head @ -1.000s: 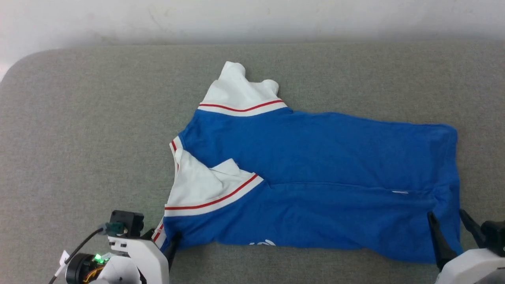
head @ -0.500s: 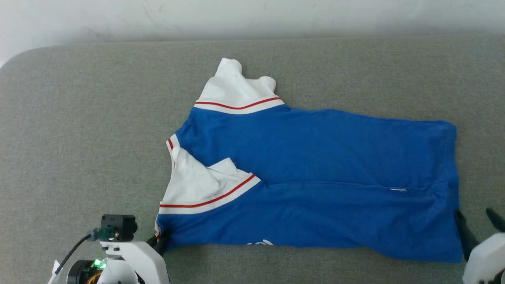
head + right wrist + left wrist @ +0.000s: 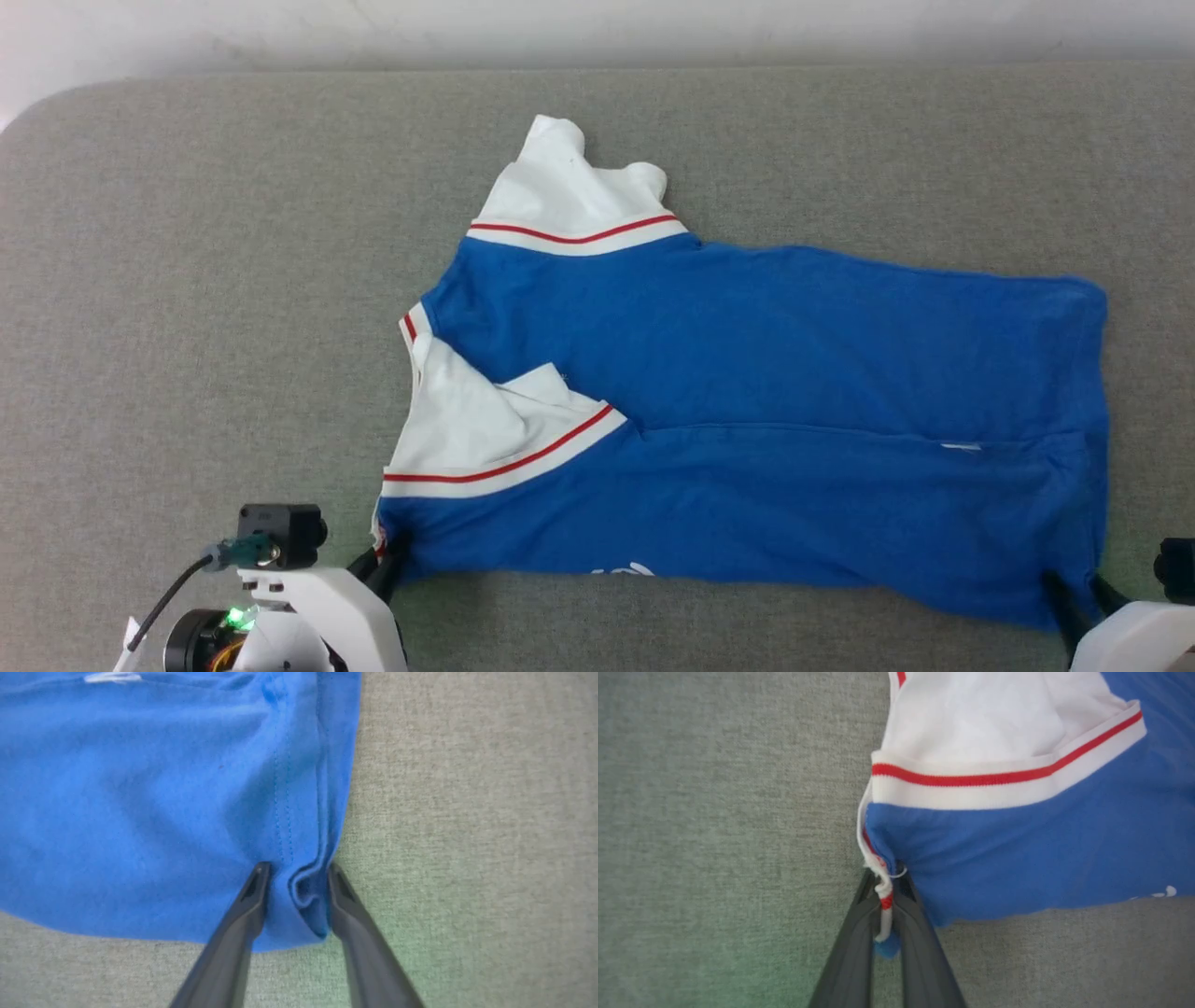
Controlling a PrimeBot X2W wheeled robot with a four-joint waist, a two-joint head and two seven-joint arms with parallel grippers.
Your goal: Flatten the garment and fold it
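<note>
Since a second ago the left end effector (image 3: 381, 565) has gone from apart to closed. It's now pinched on the shirt (image 3: 766, 392) at that shirt's 7 o'clock corner. Left wrist view confirms it: both fingers are together, with a strip of white-and-red trim (image 3: 883, 891) and a bit of blue squeezed between them.

The right end effector (image 3: 1074, 583) has shifted too. It was further in over the blue, then out past the edge, and now sits at the shirt's 5 o'clock corner. The head camera drifted a little as well, so I'm ignoring small shifts of the cloth.

Right wrist view shows the fingers apart and straddling the hem (image 3: 327, 765) corner. One tip lies on the blue, the other at the cloth's outer edge, with a small loose fold bunched between them. I read it as not clamped yet.

The shirt lies on the grey bench (image 3: 187, 280), spread from centre out toward 3 o'clock, neck end at 9 and hem at 3. It's mostly flat, with one long crease running 9 to 3 across the lower half.

- Far sleeve (image 3: 569, 196): white, sticks up toward 12, red stripe at its seam.
- Near sleeve (image 3: 467, 429): white, folded over onto the blue at about 8 o'clock of the shirt.
- Logo (image 3: 627, 569): white, peeks out at the 6 o'clock edge.
- Label (image 3: 962, 447): small white bit on the crease near the hem.

A pale wall (image 3: 597, 28) runs along 12 o'clock behind the bench.
</note>
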